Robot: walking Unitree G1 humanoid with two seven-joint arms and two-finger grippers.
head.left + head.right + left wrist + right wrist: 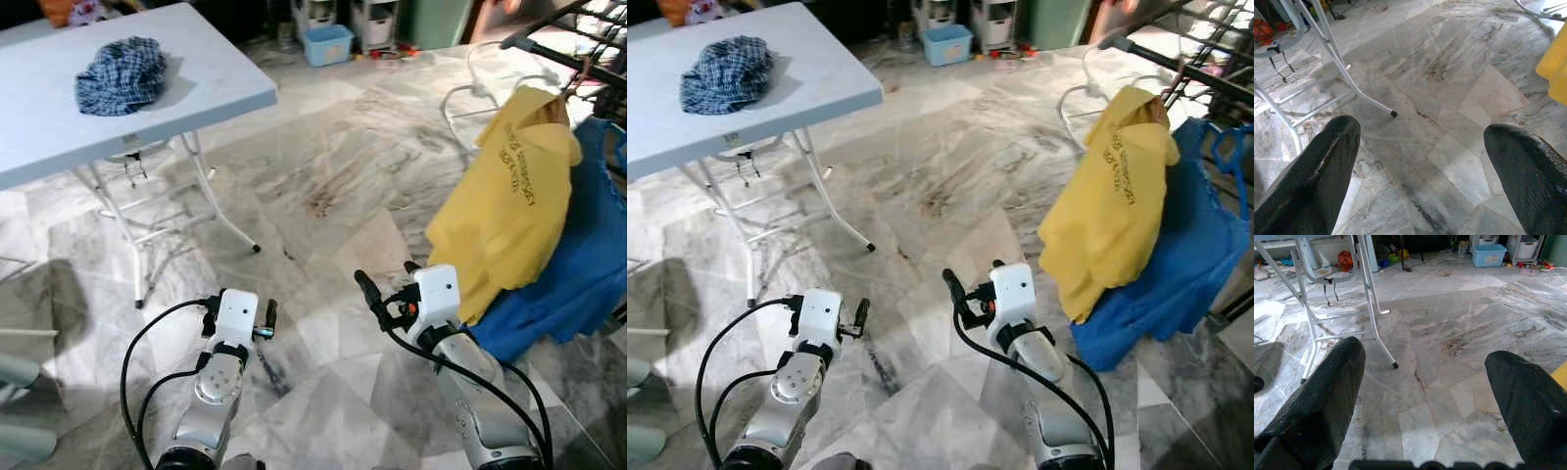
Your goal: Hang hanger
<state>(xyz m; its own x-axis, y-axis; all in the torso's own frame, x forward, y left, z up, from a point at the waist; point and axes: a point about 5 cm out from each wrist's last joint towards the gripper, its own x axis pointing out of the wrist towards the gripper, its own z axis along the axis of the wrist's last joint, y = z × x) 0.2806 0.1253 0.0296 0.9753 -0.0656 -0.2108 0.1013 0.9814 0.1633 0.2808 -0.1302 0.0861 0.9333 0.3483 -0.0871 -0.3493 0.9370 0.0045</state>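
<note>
A yellow shirt on a hanger (509,211) is draped over a dark metal drying rack (578,59), just beyond the right jaws (387,284), with a blue garment (568,274) beneath it. Both the right jaws and the left jaws (240,318) are seen spread wide and empty above the grey marble floor (333,186). Well beyond the left jaws stands a white folding desk (211,83) bearing a crumpled blue checked cloth (122,73). The hanger's hook is judged best checked before anything is grasped.

two garments, one yellow (509,201) and one blue (573,264), are seen draped on one drying rack (588,49). well apart from the rack, one folding table (211,83) is seen bearing one checked cloth (121,74); beyond the table, one blue tub (327,44) is counted.
</note>
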